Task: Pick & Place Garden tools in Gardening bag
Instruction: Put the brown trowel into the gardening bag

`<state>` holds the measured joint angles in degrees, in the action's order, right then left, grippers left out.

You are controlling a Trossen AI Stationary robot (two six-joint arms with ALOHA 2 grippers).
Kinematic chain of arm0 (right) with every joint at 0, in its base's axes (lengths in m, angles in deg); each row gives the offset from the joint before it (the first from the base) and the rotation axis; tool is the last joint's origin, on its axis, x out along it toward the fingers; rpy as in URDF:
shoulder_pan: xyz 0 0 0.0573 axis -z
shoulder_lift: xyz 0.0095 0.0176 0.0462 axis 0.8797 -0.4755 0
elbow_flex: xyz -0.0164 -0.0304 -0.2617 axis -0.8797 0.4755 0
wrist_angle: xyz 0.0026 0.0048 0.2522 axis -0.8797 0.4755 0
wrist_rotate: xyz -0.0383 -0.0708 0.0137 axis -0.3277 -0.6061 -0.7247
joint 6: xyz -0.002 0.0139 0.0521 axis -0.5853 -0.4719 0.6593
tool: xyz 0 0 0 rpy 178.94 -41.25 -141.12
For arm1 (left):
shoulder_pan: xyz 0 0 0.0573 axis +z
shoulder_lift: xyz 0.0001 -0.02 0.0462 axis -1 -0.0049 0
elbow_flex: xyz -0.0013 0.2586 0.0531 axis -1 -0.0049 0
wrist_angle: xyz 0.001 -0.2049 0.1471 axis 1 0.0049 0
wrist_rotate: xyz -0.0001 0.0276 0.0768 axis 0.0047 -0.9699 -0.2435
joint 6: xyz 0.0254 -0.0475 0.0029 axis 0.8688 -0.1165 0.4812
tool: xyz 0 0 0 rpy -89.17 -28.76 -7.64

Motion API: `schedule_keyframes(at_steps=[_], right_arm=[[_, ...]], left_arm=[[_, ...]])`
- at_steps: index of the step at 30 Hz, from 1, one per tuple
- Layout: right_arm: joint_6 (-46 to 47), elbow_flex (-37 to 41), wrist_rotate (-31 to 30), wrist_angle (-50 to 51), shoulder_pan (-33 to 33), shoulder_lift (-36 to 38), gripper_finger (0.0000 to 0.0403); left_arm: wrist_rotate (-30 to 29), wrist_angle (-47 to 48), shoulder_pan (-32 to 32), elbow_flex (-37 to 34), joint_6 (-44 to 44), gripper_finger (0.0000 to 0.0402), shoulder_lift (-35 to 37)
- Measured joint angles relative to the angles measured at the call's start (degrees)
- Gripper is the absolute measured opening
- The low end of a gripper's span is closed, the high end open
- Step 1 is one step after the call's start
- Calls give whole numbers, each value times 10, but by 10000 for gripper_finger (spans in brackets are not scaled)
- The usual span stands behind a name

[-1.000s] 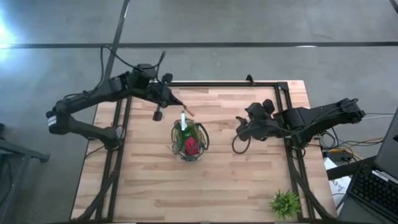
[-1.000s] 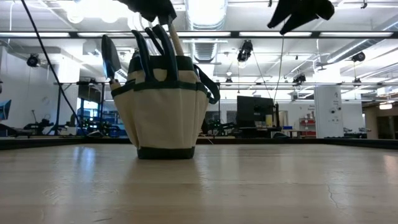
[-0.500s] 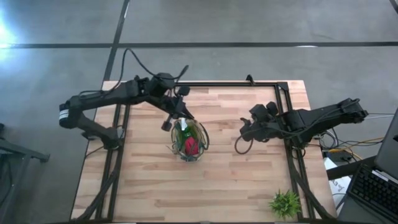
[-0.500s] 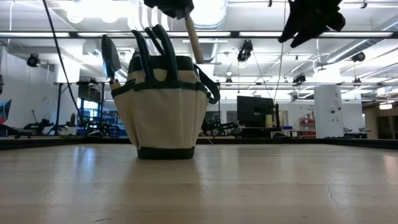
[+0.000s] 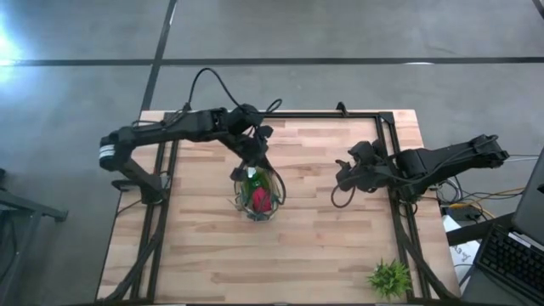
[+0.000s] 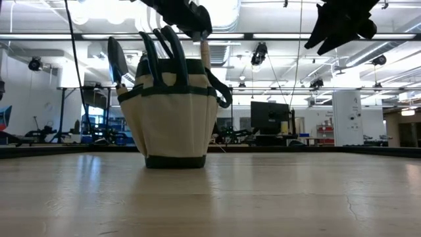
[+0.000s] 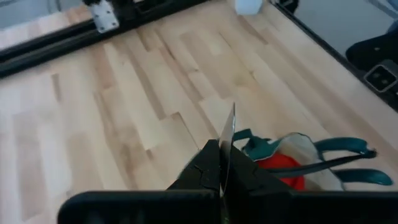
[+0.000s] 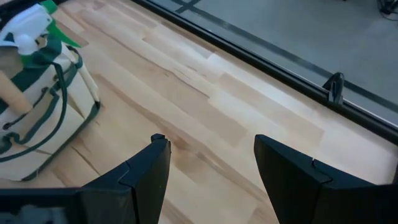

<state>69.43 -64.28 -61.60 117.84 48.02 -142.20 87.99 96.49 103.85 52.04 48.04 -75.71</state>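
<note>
The bag [image 5: 258,194] stands mid-worktop [image 5: 314,246]. Directly above its rim, the left gripper [image 5: 252,161] has its fingers clenched on a wooden-handled trowel [image 6: 205,52]. The right gripper [image 5: 342,177], fingers released, hangs well off to the bag's side.

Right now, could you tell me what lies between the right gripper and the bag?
Only bare tabletop between bag and right gripper, per the high view.

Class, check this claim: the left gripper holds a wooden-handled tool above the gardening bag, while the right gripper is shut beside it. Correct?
Not quite. The right gripper is open, its fingers spread apart in the right wrist view. The left gripper does hold the wooden-handled tool above the gardening bag.
</note>
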Motion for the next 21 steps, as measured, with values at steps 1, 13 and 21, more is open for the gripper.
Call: schedule_keyframes(at_steps=[1,13,21], right_arm=[[1,0,0,0,0,4,224],[-13,0,0,-23,0,16,224],[-23,0,-1,-32,0,17,224]], left_arm=[[4,4,0,0,-1,0,0],[16,18,-5,-14,2,0,-7],[19,-36,-6,-51,31,0,-35]])
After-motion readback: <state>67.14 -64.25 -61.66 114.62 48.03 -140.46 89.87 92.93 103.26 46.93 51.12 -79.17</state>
